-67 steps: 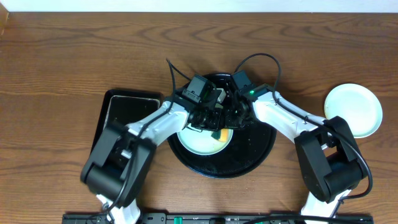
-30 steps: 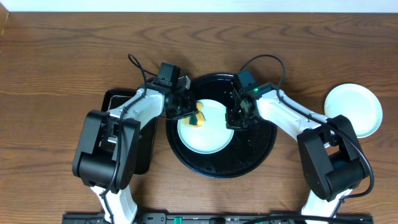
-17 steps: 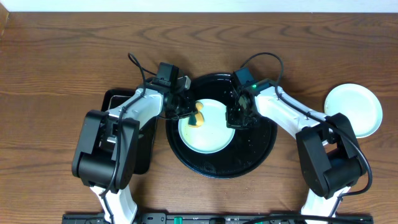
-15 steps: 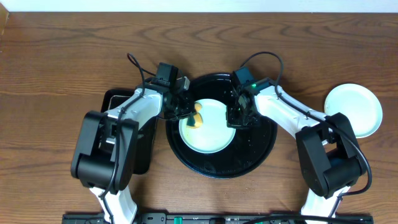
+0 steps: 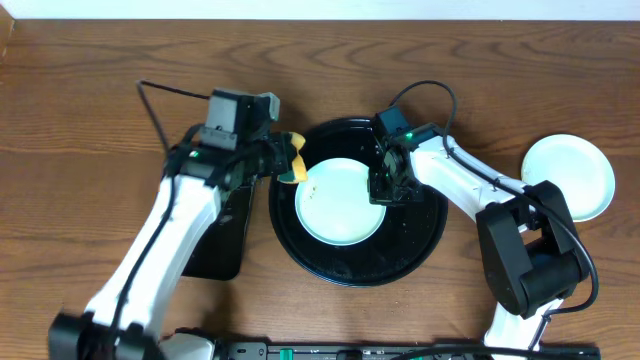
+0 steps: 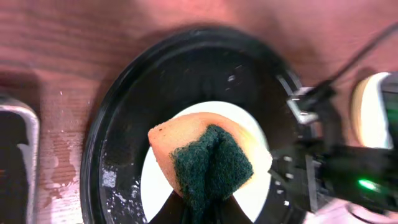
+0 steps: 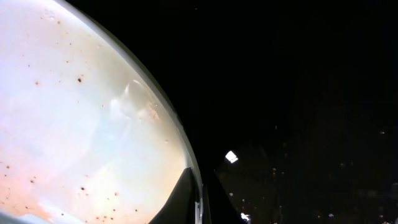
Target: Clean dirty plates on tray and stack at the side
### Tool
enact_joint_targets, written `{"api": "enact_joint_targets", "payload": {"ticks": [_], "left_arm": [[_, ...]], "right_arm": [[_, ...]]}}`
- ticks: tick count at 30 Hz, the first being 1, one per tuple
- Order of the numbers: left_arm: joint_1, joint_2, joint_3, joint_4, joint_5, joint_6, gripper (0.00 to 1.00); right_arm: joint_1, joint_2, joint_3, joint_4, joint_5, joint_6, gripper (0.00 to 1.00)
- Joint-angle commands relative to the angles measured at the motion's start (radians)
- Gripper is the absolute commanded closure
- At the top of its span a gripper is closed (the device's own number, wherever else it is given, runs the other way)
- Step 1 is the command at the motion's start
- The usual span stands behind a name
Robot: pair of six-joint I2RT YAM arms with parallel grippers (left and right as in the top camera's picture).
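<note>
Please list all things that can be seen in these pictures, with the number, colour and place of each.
round tray: one, glossy black, middle of the table.
plate on the tray: one, pale turquoise with small brown specks, lying in the round tray.
side plate: one seen, pale, on the table far right.
sponge: one, yellow with a dark green pad, near the round tray's left rim.
rectangular tray: one, black, left of the round tray, partly hidden by the left arm.
table: one, brown wood.
left gripper: shut on the sponge.
right gripper: pinching the right rim of the plate on the tray.
</note>
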Motion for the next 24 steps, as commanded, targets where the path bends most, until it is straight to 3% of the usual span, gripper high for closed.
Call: {"api": "enact_joint_targets", "payload": {"ticks": [1, 15, 16, 17, 18, 21, 23, 24], "left_arm": [[0.016, -0.047, 0.005, -0.023, -0.017, 0.005, 0.92], [0.148, -0.039, 0.005, -0.091, -0.042, 0.018, 0.93], [0.156, -0.039, 0.005, -0.097, -0.055, 0.019, 0.92], [0.162, -0.039, 0.005, -0.105, -0.059, 0.029, 0.92], [0.167, -0.039, 0.005, -0.113, -0.058, 0.044, 0.93], [0.182, -0.039, 0.005, -0.136, -0.078, 0.071, 0.92], [0.192, -0.039, 0.005, -0.143, -0.077, 0.094, 0.92], [0.195, -0.039, 0.005, -0.146, -0.078, 0.098, 0.92]], "right_arm": [[-0.028, 0.016, 0.030, -0.005, 0.125, -0.013, 0.99], [-0.019, -0.051, 0.285, -0.210, 0.256, -0.056, 0.99], [-0.019, -0.051, 0.285, -0.220, 0.225, -0.050, 0.93], [-0.020, -0.051, 0.282, -0.233, 0.191, -0.026, 0.56], [-0.021, -0.050, 0.274, -0.244, 0.148, 0.008, 0.43], [-0.018, -0.050, 0.241, -0.249, 0.047, 0.075, 0.39], [-0.016, -0.050, 0.207, -0.232, 0.018, 0.120, 0.28], [-0.016, -0.050, 0.193, -0.222, 0.010, 0.120, 0.27]]}}
